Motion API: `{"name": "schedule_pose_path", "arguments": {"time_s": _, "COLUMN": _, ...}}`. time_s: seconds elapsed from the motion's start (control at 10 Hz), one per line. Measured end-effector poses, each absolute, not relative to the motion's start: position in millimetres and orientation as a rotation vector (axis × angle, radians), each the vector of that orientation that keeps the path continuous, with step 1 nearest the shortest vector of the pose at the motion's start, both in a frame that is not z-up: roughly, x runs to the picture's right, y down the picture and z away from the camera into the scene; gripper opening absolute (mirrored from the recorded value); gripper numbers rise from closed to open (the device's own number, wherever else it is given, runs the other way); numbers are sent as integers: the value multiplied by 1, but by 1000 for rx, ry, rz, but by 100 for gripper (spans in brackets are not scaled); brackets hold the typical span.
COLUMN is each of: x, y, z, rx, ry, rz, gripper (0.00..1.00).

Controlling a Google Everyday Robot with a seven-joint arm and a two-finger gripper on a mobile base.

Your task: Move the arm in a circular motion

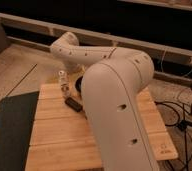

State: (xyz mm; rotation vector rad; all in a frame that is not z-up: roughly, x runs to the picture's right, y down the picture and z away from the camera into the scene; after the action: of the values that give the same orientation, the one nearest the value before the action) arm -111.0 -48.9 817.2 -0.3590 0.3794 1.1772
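The cream-white arm (120, 110) fills the middle of the camera view. Its thick front segment rises from the bottom edge to a bulbous elbow (131, 65). From there a thinner segment reaches left to a rounded far joint (64, 46) above the back of the wooden table (54, 140). My gripper is hidden behind the arm, somewhere below that far joint.
On the table stand a small clear bottle (63, 81), a dark bar-shaped object (72, 104) and a dark round bowl (79, 84) partly hidden by the arm. A dark mat (9, 125) lies left of the table. Cables (186, 112) trail on the floor at right.
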Motion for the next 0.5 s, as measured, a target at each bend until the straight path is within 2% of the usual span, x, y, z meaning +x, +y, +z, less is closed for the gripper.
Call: {"name": "schedule_pose_path", "arguments": {"time_s": 0.5, "x": -110, "y": -12, "z": 749, "rx": -382, "ry": 356, "rz": 1241, "gripper": 65}}
